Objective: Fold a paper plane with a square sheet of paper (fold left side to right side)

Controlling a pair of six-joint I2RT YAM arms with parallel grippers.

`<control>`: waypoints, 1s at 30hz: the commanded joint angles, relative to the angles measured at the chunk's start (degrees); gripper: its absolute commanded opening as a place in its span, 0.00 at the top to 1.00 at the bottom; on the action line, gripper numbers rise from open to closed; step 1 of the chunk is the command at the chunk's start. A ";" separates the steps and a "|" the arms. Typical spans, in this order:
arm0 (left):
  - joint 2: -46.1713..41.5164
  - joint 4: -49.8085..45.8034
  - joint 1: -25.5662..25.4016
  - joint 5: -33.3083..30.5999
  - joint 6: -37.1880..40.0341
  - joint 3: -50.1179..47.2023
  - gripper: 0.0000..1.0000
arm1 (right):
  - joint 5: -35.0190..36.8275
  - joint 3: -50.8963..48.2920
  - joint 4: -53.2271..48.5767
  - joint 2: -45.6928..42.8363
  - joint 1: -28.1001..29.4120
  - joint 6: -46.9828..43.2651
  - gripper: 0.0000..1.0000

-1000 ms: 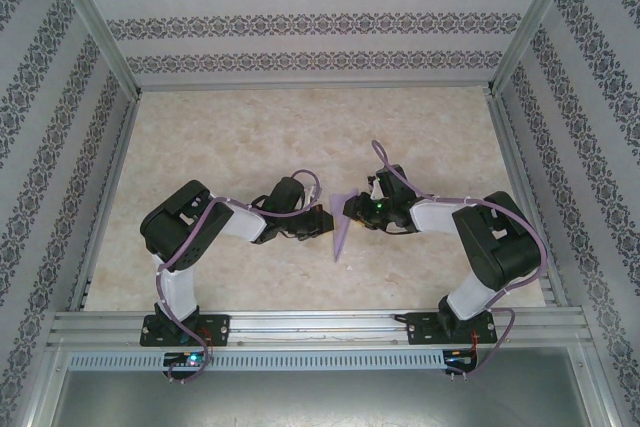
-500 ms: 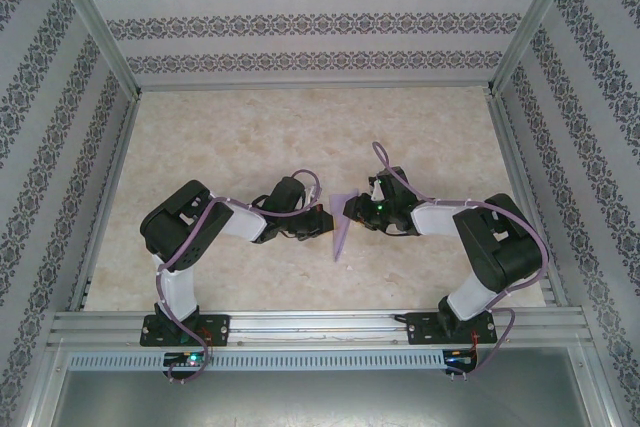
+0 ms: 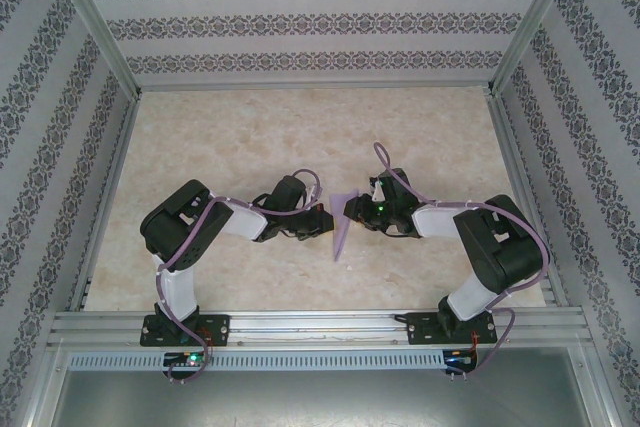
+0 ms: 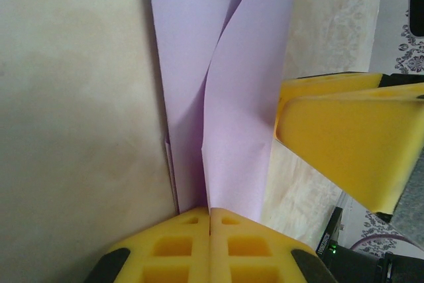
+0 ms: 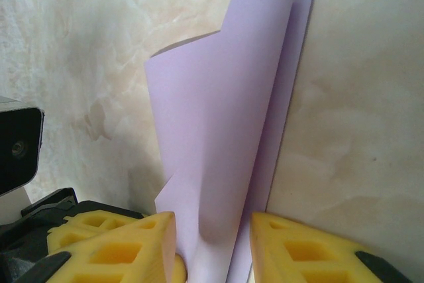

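The left end effector (image 3: 325, 219) is clenched on the paper plane (image 3: 341, 231), its yellow pads (image 4: 179, 246) pinching it at the crease. The plane, a narrow lavender dart, lies on the marble-patterned worktop (image 3: 250, 137) between the two arms, with one flap lifted and curling. The right end effector (image 3: 351, 209) is released, its jaws apart on either side of that flap. The paper looks light, limp and easily creased, so it is probably best pinched gently at a folded edge.

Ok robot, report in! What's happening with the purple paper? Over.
Left end effector shut on paper plane. Right end effector open, straddling it. One flap lifted. Nothing in the way.
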 commanded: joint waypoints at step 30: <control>2.06 -7.40 0.71 -5.84 0.13 -0.87 1.00 | -0.71 4.14 -3.48 -1.04 -0.06 -2.37 0.90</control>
